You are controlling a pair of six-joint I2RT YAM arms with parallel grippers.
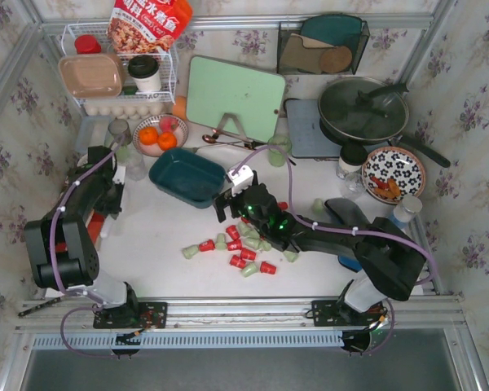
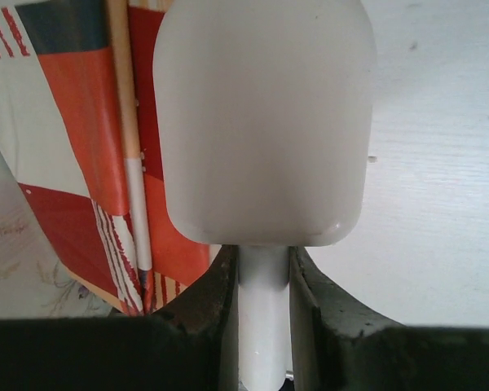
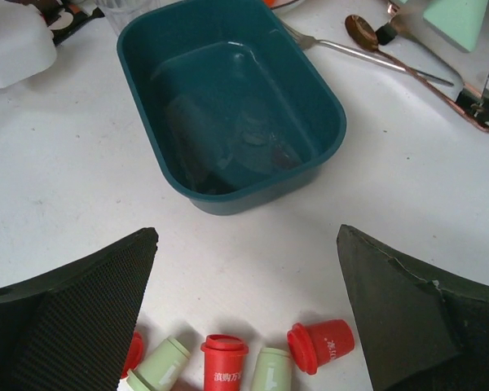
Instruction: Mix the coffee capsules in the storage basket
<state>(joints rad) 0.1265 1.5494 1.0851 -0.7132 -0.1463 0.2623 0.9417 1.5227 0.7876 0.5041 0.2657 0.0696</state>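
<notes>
The storage basket [image 1: 183, 176], a dark teal tray, stands empty at centre-left; its rim [image 3: 334, 110] fills the top of the right wrist view. Red and mint coffee capsules [image 1: 238, 248] lie scattered on the white table just in front of it. My right gripper [image 1: 226, 205] hovers between the basket and the capsules, wide open [image 3: 246, 236], with a red capsule [image 3: 224, 362] and a green one [image 3: 270, 371] below its fingers. At the left, my left gripper [image 1: 112, 186] is shut [image 2: 263, 261] on the handle of a white scoop [image 2: 261, 122].
A bowl of oranges [image 1: 156, 137], a spoon and fork [image 1: 228, 138] and a green cutting board [image 1: 235, 98] lie behind the basket. A pan [image 1: 363, 110] and patterned plate [image 1: 393, 173] sit back right. A red-orange package [image 2: 73, 122] lies beside the scoop.
</notes>
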